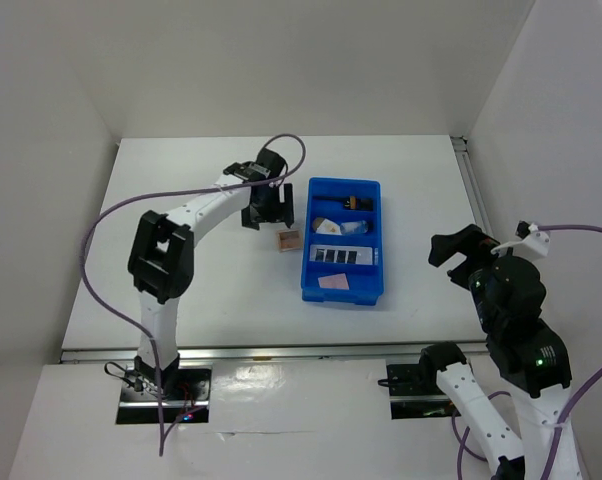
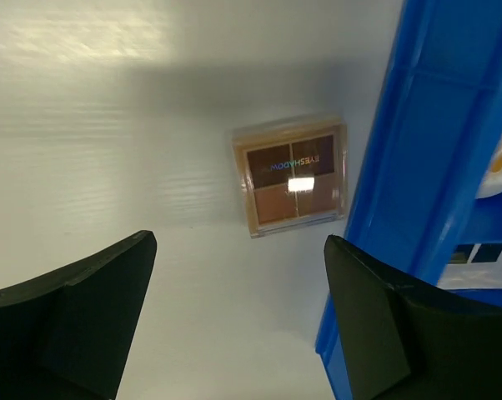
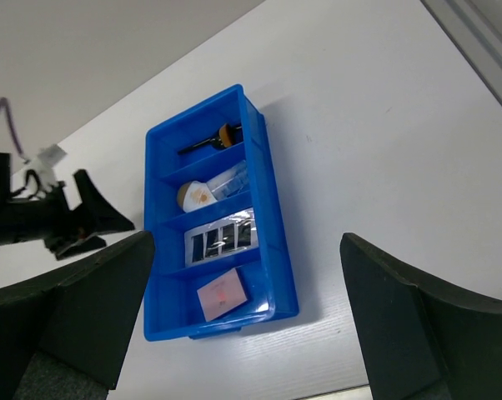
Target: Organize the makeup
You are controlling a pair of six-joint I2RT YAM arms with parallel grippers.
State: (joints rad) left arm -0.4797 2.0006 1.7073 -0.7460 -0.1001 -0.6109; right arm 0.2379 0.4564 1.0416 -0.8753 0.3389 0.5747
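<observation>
Likely snag: left hand (image 2: 238, 250) gapes wide by the compact (image 2: 291, 177), flat on the table (image 2: 109, 125) just beside the tray (image 2: 418, 167), so a finger could hit its wall and botch the grasp.

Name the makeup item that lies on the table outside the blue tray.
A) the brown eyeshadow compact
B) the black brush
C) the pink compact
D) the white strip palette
A: the brown eyeshadow compact lies flat on the white table beside the outer wall of the blue tray. The left wrist view shows it ahead of the open left pincer.
</observation>
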